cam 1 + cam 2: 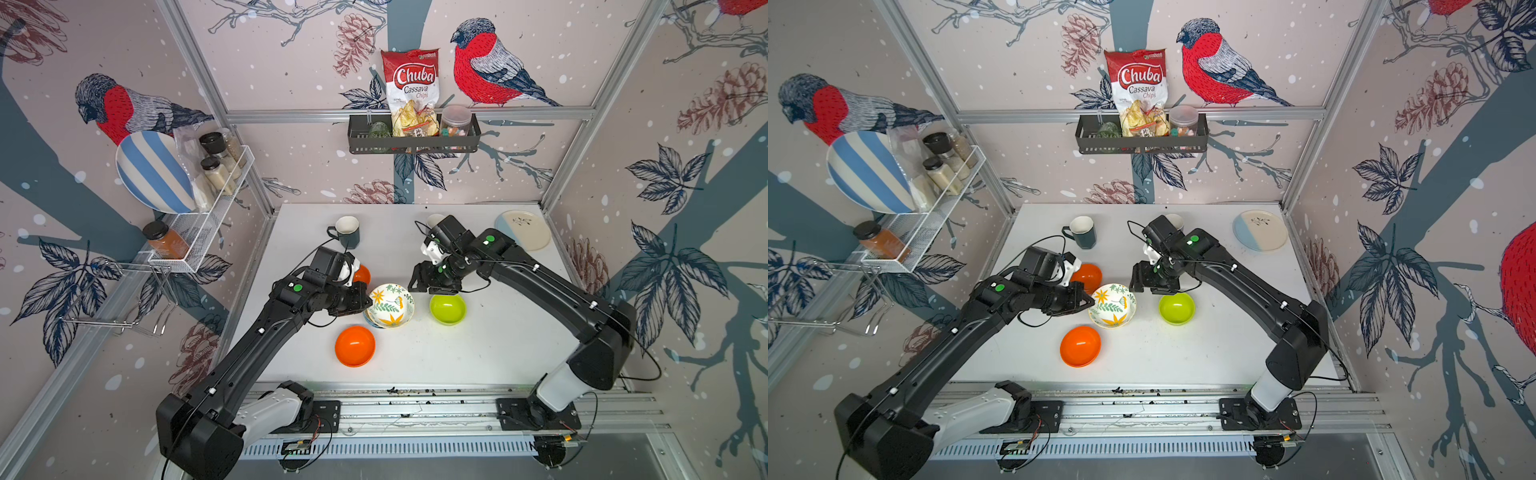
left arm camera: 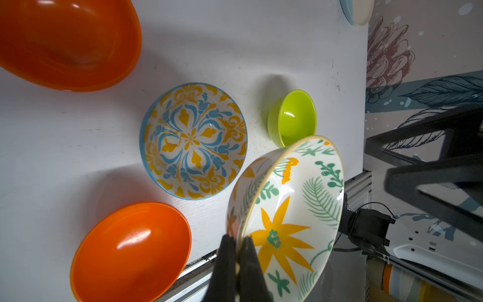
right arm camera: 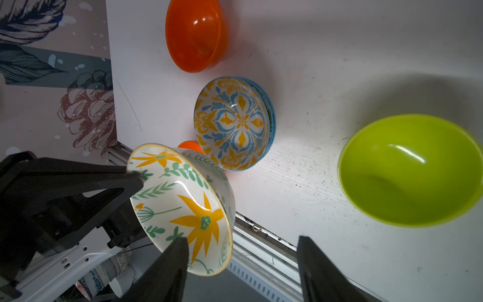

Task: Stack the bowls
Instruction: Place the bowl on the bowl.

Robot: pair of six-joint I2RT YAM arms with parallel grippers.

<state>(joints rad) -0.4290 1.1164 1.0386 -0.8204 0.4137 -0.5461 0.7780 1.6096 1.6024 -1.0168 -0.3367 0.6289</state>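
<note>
A white bowl with yellow flowers and green leaves hangs tilted over a blue-yellow tile-patterned bowl, which sits on other blue-rimmed bowls. My left gripper is shut on the flowered bowl's rim. My right gripper is open just beside that bowl, gripping nothing. A lime green bowl lies to the right. One orange bowl lies in front. Another orange bowl is half hidden behind the left wrist.
A dark mug stands at the back of the table; a second mug shows behind the right arm. A cream-and-blue plate lies at the back right corner. Wall racks hang above the table.
</note>
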